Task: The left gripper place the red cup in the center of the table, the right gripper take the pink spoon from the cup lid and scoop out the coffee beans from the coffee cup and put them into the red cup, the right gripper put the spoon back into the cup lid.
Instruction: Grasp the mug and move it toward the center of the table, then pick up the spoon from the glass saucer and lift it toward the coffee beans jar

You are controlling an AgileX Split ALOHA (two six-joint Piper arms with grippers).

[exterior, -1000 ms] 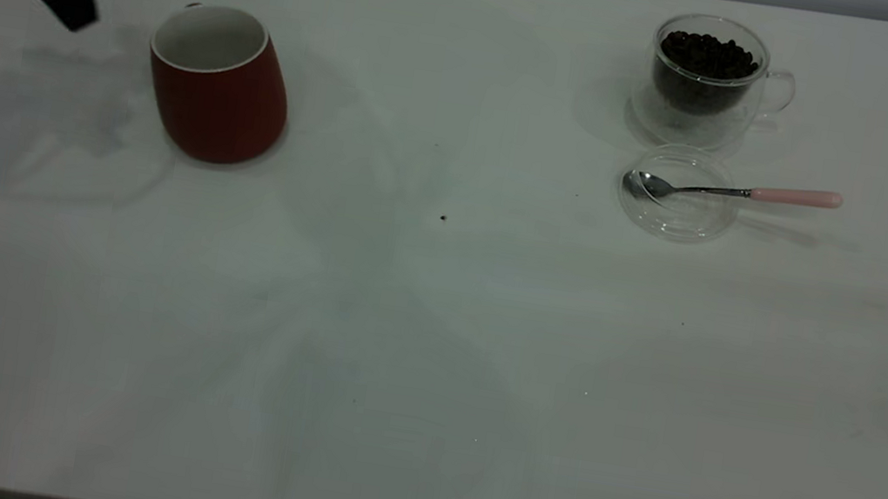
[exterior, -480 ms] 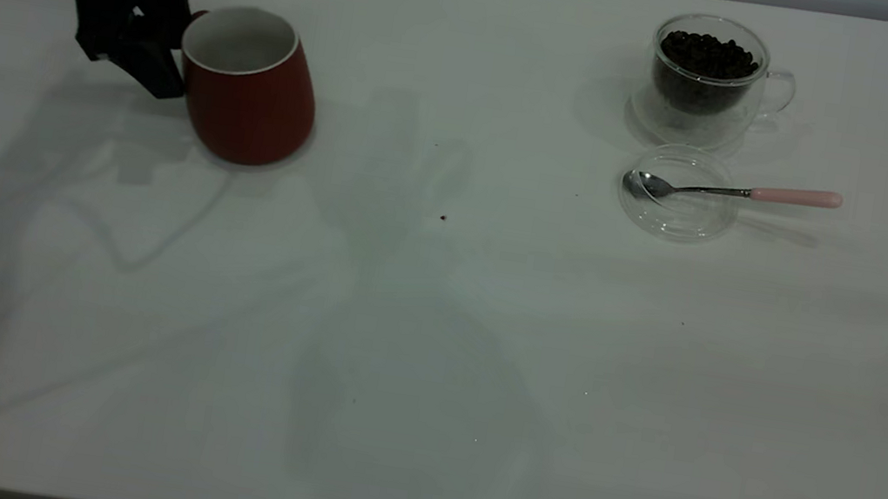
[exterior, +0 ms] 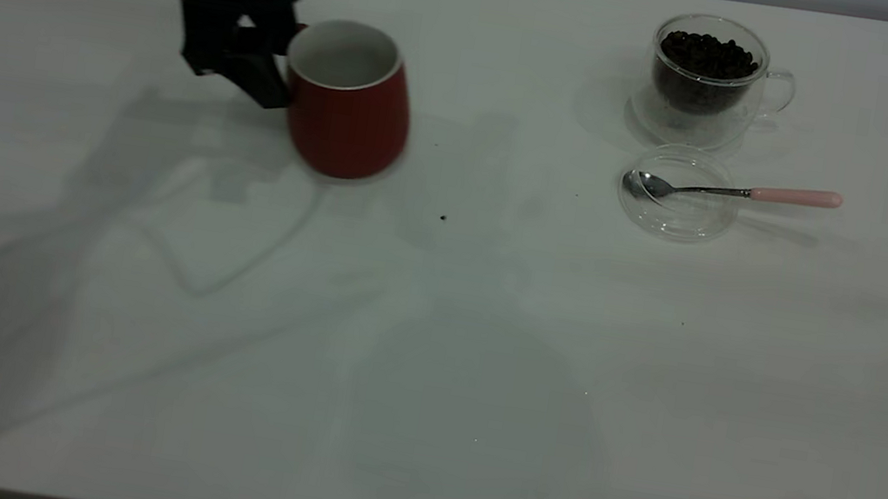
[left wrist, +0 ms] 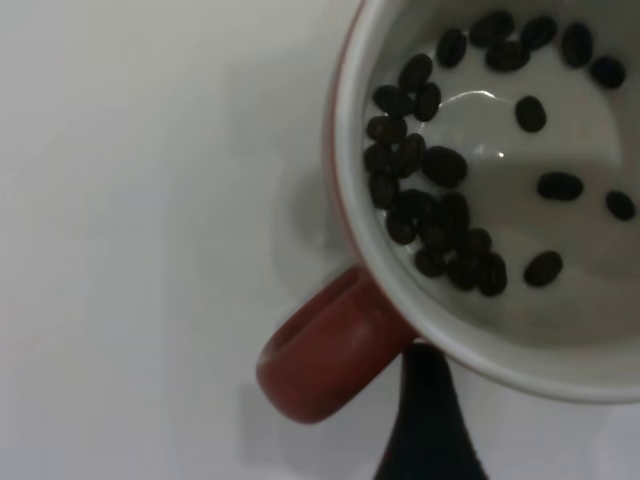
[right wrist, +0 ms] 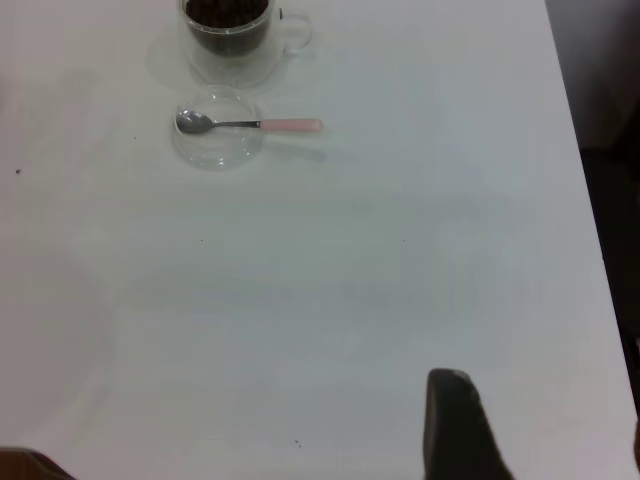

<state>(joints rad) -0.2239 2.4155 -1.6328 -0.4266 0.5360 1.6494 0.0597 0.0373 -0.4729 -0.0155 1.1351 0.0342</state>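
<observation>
The left pincer (exterior: 281, 75) is open and pushing the red cup (exterior: 350, 99), left of the tabletop (exterior: 428, 353) centre, so placing is unfinished; the pink spoon (exterior: 734, 190) lies on the cup lid (exterior: 676, 214); scooping remains; the right pincer's state I cannot tell.

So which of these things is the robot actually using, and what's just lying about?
Part of the job:
- red cup, a few beans already in it, at the left gripper
- glass cup of beans
- pink spoon, lying across the lid
- right gripper, waiting far from the spoon

Just lying about:
- dark specks on the table, one at
</observation>
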